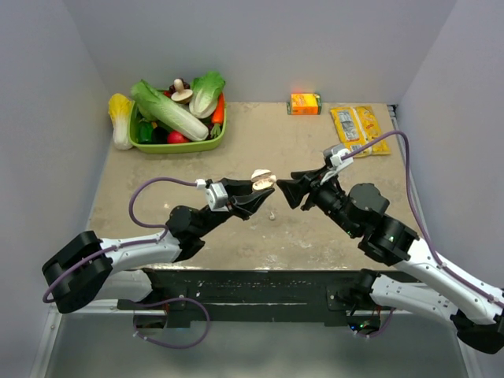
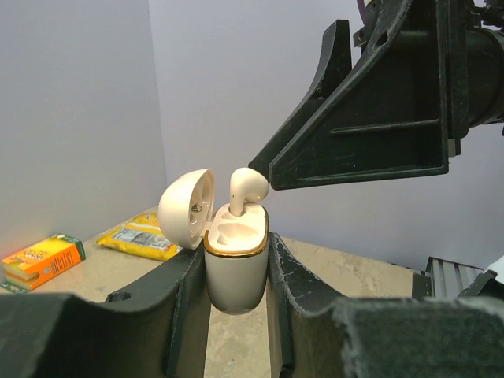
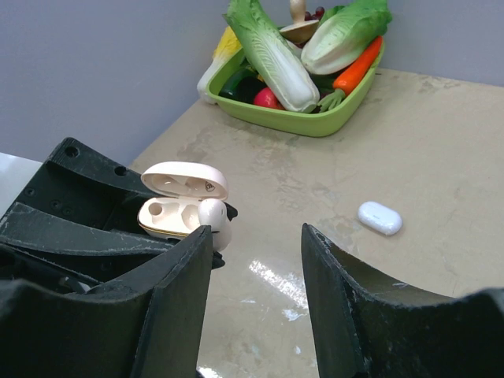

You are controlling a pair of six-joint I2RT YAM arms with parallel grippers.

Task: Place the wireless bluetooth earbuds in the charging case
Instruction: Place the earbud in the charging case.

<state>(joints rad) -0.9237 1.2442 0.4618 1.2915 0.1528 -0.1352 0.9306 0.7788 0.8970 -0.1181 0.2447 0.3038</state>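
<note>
Over the bench, the left gripper has its jaws clenched on the charging case, lid open, and the right gripper holds its jaws spread — one fingertip at the head of the earbud standing stem-down in its socket. The orange box print is unreadable; a second earbud lies loose on the bench.

Robot lab cell: plain grey walls round table w/ bin of toy veg.

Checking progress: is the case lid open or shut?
Open. The lid is flipped back from the case, and one earbud stands stem-down inside.
</note>
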